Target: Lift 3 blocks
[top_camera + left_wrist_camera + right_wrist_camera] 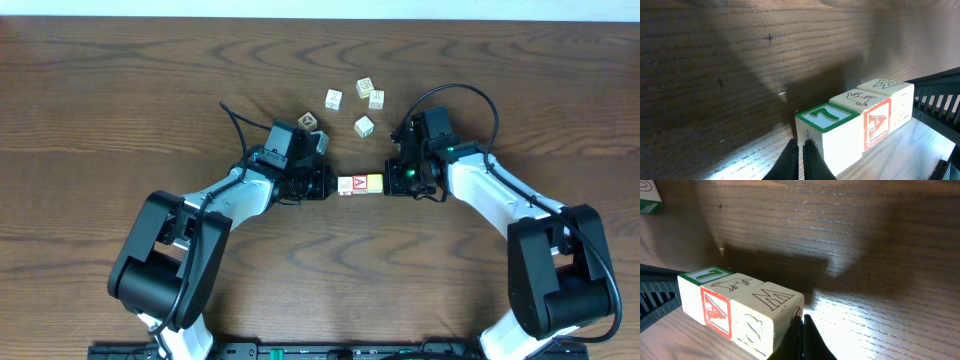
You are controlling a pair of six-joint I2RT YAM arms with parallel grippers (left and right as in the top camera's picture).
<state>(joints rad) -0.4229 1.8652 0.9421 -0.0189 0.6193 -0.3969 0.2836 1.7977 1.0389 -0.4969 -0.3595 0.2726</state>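
5 loose cubes [364,126], wooden table [120,100]

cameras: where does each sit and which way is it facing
overhead: above the table, looking straight down; shows both arms, left gripper and right gripper flanking the row of three blocks.
left wrist: low behind the left gripper's fingers, facing along the row toward the right gripper.
right wrist: low behind its own fingers, facing back toward the left gripper.
shared: both wrist views show the same row, from opposite ends.
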